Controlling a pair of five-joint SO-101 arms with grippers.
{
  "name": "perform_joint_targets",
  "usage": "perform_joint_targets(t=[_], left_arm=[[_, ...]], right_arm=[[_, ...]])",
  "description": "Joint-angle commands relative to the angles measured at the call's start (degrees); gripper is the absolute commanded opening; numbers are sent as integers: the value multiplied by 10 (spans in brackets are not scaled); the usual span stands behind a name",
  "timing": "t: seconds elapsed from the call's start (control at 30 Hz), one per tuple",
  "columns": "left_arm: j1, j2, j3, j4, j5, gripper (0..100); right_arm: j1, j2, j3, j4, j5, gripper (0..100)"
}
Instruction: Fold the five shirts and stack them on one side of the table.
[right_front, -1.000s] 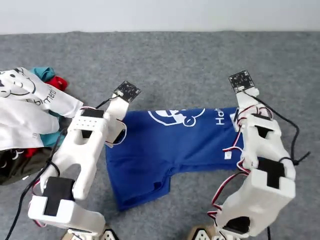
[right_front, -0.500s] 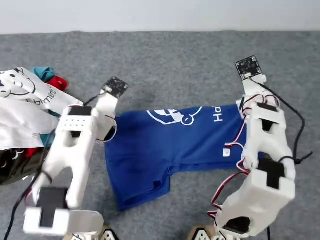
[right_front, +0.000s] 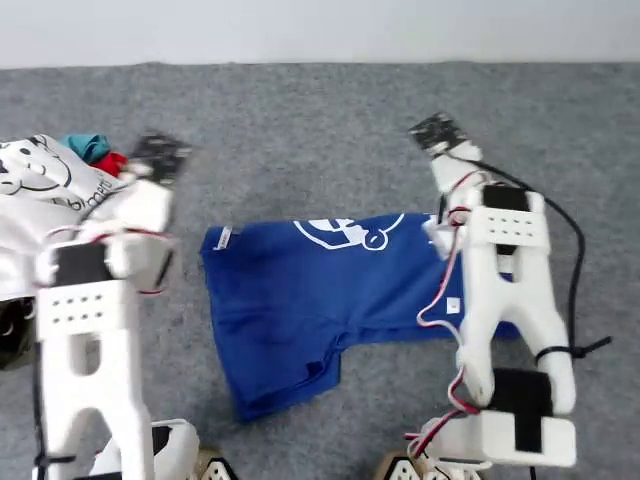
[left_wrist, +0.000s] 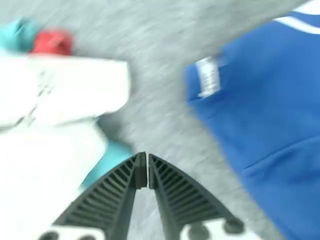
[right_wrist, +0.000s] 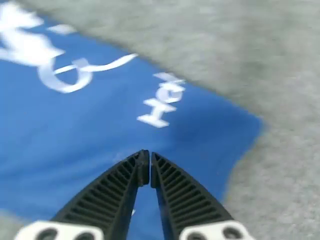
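A blue shirt (right_front: 330, 290) with white print lies partly folded across the middle of the grey table (right_front: 320, 120). It also appears in the left wrist view (left_wrist: 270, 115) and the right wrist view (right_wrist: 100, 120). My left gripper (left_wrist: 147, 170) is shut and empty over the carpet, between the blue shirt and a pile of shirts (right_front: 50, 215). The pile's white shirt (left_wrist: 55, 100) lies on top, with teal (left_wrist: 17, 27) and red (left_wrist: 55, 42) cloth behind it. My right gripper (right_wrist: 146, 167) is shut and empty above the blue shirt, near its white lettering (right_wrist: 162, 105).
The left arm (right_front: 90, 320) stands at the left by the pile. Over the blue shirt's right end stands the right arm (right_front: 505, 290), with cables hanging at its side. Bare grey carpet stretches along the far side of the table.
The left arm swung left, away from the blue shirt's corner toward the pile. The right arm's tip swung left over the shirt's right end. The shirt's left corner now lies flat and uncovered.
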Motion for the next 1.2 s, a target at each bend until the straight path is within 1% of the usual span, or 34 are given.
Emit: perform_joint_targets(t=[0.0,0.17,0.37,0.43,0.5,0.67,0.73,0.83,0.9,1.03,1.17], left_arm=[[-95,-26,-28,19,-1,15],[-188,-27,-28,34,-2,15],[-268,-27,-28,40,-2,15],[-296,-27,-28,40,-2,15],[-322,-27,-28,40,-4,15],[-371,-27,-25,39,-51,15],[-384,-27,-25,36,-69,15],[-394,-24,-25,35,-91,15],[-394,-24,-25,35,-96,15],[-394,-24,-26,35,-96,15],[-392,-24,-26,35,-96,15]], right_arm=[[-68,-48,-33,84,-3,13],[-187,-56,-33,168,-17,11],[-335,-43,-31,198,-106,10],[-382,-30,-31,208,-125,10],[-421,-19,-31,209,-134,10],[-503,2,-31,204,-127,21],[-539,8,-31,207,-107,72],[-588,23,-30,210,-101,203],[-614,32,-30,210,-100,256],[-660,52,-29,217,-73,260],[-685,80,-27,227,-70,260]])
